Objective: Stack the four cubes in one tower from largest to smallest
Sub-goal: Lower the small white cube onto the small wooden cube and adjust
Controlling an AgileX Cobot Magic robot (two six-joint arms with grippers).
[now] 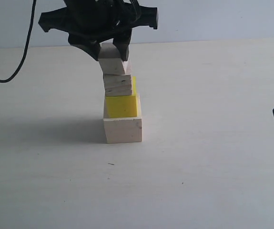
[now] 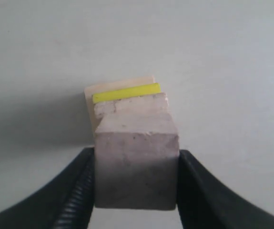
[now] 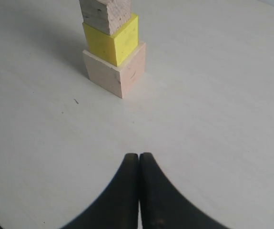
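Three stand stacked: pale cube (image 1: pixel 122 130), yellow cube (image 1: pixel 121 106), grainy cube (image 1: pixel 117 85); left tool (image 1: pixel 109 51) clamps the smallest cube (image 2: pixel 137 167) on top, unreleased; right tool (image 3: pixel 139 162) pressed together

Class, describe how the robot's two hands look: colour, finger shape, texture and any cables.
Both are black. The left hand has two curved fingers with ribbed inner pads under a wide black body; a thin black cable hangs beside it. The right hand has smooth fingers tapering to rounded tips.
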